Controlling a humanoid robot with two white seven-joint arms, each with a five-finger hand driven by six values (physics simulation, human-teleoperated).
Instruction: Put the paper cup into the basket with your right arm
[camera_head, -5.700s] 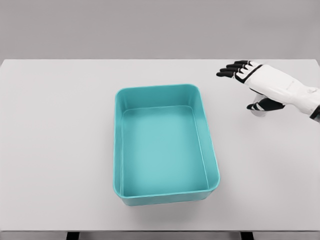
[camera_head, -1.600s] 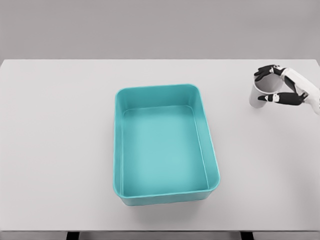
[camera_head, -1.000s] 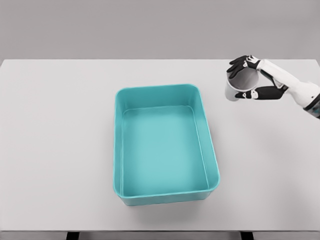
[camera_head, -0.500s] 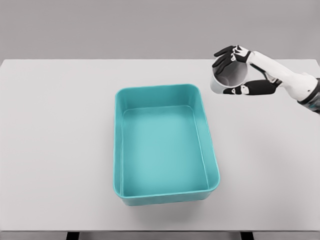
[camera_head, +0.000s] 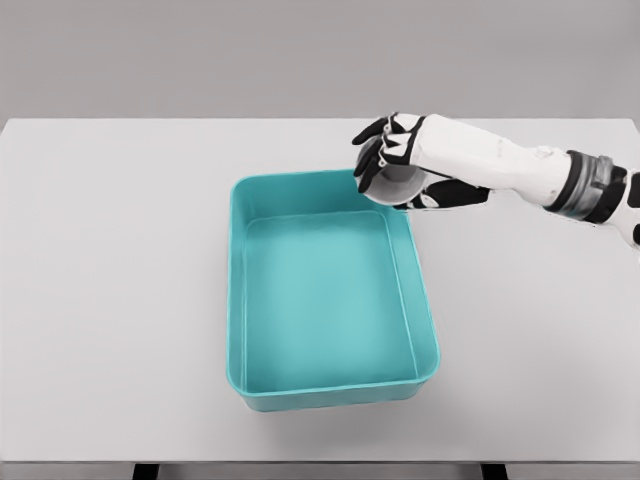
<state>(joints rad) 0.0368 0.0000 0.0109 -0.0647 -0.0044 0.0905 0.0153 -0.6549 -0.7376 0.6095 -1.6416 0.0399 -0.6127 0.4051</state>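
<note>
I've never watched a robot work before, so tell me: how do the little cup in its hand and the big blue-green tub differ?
The paper cup is pale grey-white and round; the basket is teal and rectangular with rounded corners. The cup is far smaller than the basket. The cup is held in the air by the right hand, above the basket's far right corner, while the basket rests flat on the table. Both are open containers, and the basket holds nothing.

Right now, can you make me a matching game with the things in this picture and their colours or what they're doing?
Things:
1. basket
2. paper cup
3. right hand
4. table

Descriptions:
A. pale grey and flat, under everything
B. teal, with nothing inside
C. curled around the cup
D. held up over the basket's far right corner

Pairs: 1-B, 2-D, 3-C, 4-A
</note>
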